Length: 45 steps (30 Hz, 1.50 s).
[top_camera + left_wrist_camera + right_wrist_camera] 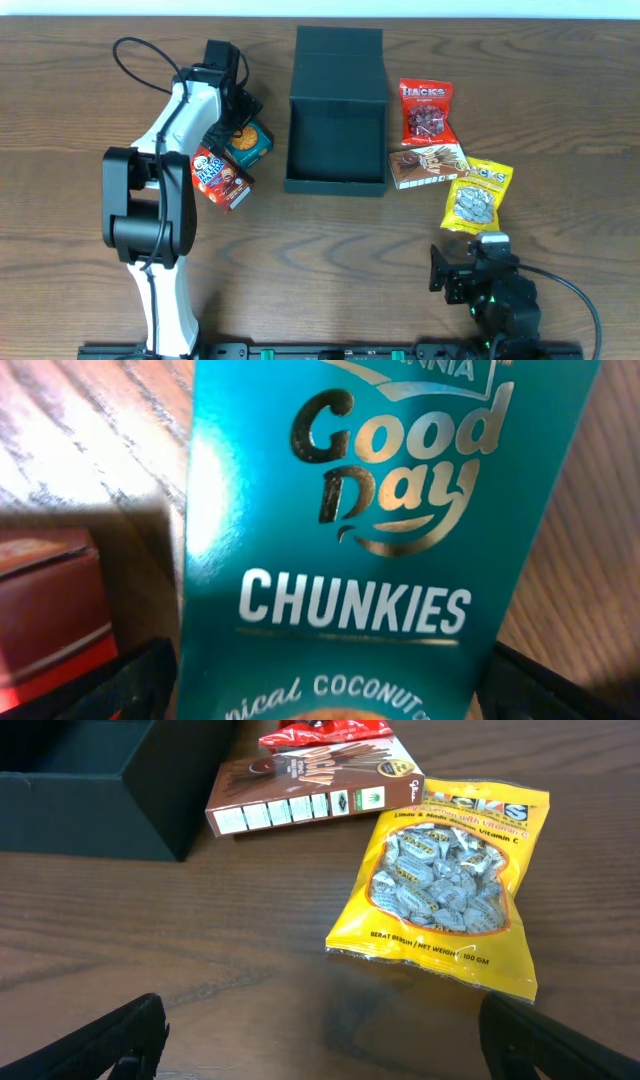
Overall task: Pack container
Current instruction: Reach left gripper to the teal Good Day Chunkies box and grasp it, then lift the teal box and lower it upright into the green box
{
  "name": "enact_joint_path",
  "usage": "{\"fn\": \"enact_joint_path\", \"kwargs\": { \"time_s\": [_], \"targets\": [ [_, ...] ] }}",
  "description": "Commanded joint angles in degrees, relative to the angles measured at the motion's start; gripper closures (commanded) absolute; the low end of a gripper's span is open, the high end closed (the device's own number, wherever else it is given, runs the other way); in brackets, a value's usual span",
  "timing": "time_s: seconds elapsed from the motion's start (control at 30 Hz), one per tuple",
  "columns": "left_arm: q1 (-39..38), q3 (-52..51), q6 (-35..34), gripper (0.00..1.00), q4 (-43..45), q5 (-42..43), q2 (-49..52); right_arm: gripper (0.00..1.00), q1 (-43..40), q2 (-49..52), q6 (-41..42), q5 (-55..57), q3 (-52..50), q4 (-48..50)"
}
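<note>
Rigidity and lightness, we judge, let the container [336,130], open on the worktop [90,60], be held by a wall rim, while left of it our left hand [238,108] straddles the Chunkies carton [340,560], grip we cannot tell, and right of it our right hand [320,1035] gapes empty.
</note>
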Motion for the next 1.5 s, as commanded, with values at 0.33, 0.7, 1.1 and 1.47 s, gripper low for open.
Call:
{"fn": "enact_joint_path", "kwargs": {
  "time_s": [0.33,0.7,1.1,1.47],
  "targets": [
    [1.49,1.25,7.74,0.04,0.52,-0.04,2.23,0.01,-0.5,-0.31,0.87,0.04,-0.74,-0.07],
    [1.66,1.25,10.27,0.04,1.68,0.55,2.23,0.01,-0.5,-0.31,0.87,0.04,-0.74,-0.07],
    [0.85,1.11,14.82,0.07,1.64,-1.55,2.23,0.01,-0.5,-0.31,0.87,0.04,-0.74,-0.07],
    [0.85,0.87,15.47,0.23,1.9,-1.55,2.23,0.01,-0.5,-0.31,0.87,0.04,-0.74,-0.07]
  ]
}}
